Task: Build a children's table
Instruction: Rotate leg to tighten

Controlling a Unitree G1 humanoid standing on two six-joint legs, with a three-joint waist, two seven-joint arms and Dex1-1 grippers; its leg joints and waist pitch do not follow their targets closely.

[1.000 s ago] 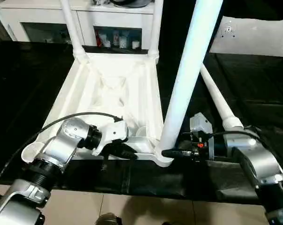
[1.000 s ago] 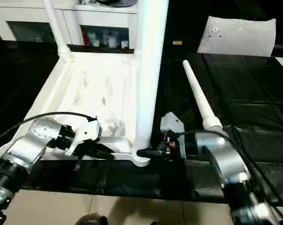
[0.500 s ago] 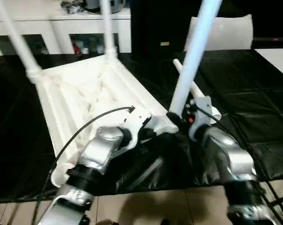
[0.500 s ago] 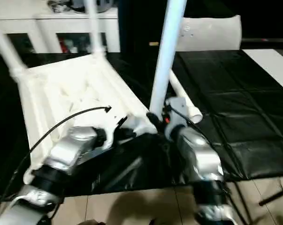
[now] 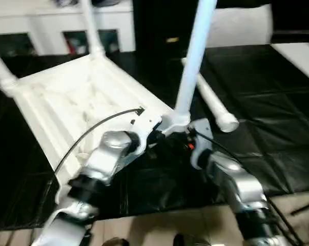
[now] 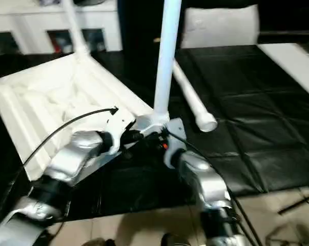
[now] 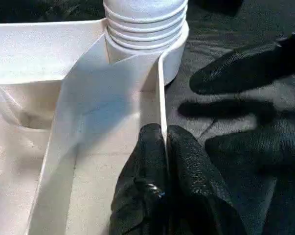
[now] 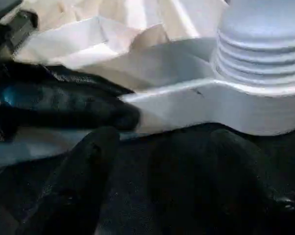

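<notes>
Small white table (image 5: 67,102) lies upside down on black tabletop (image 5: 277,102). Left pincer (image 7: 164,147) is clenched on its rim, near corner w/ upright leg (image 5: 192,61). Right pincer (image 8: 113,132) released, just beside that corner. Loose leg (image 5: 208,100) lies near.

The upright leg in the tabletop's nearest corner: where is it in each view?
Left eye view: upright leg, centre, rising past the top edge.
Right eye view: same, centre.
Left wrist view: its ribbed foot, just beyond the left pincer.
Right wrist view: ribbed foot, above the tabletop rim.
Shared landmark: the corner socket holding it.
</notes>
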